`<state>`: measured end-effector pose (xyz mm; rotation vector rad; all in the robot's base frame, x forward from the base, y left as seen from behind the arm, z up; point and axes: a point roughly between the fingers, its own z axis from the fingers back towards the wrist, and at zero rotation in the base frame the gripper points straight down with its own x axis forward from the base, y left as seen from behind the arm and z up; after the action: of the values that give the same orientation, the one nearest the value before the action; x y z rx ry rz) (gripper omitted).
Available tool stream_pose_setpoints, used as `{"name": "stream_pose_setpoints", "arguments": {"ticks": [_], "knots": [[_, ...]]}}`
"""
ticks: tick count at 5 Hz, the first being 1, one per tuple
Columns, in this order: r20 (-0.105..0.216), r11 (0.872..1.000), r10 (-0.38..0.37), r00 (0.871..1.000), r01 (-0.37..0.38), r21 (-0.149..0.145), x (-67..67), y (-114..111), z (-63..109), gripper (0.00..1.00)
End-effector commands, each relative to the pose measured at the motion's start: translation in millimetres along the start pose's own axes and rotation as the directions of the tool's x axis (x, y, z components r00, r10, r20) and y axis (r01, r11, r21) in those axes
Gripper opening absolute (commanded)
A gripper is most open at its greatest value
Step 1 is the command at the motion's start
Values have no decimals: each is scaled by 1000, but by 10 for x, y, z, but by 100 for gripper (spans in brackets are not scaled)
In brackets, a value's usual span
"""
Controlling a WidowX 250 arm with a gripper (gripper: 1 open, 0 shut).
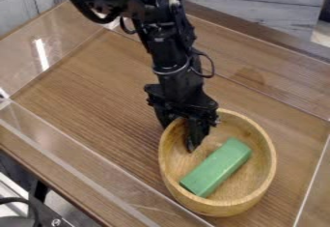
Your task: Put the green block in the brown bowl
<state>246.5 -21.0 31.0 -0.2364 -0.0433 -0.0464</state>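
My gripper [194,134] points down at the brown bowl's [176,175] far rim, jaws narrowed to a small gap and holding nothing. The green block [215,167] lies flat inside the bowl near the wooden worktop's [91,86] front-right edge; my fingertips hide part of the rim.

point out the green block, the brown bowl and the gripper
green block [215,167], camera view, middle of its top face
brown bowl [261,188], camera view, right rim
gripper [195,140], camera view, between its fingertips

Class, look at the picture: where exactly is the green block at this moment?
In the camera view, the green block lies inside the brown bowl at the lower right of the table, just below and right of the gripper.
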Motion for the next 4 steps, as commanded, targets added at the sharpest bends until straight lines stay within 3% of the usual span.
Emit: {"name": "stream_pose_setpoints", "arguments": {"ticks": [1,4], "knots": [[23,1000,5,1000,-5,1,70,13,121,0],[-52,1000,27,998,-27,-7,-11,32,278,0]]}}
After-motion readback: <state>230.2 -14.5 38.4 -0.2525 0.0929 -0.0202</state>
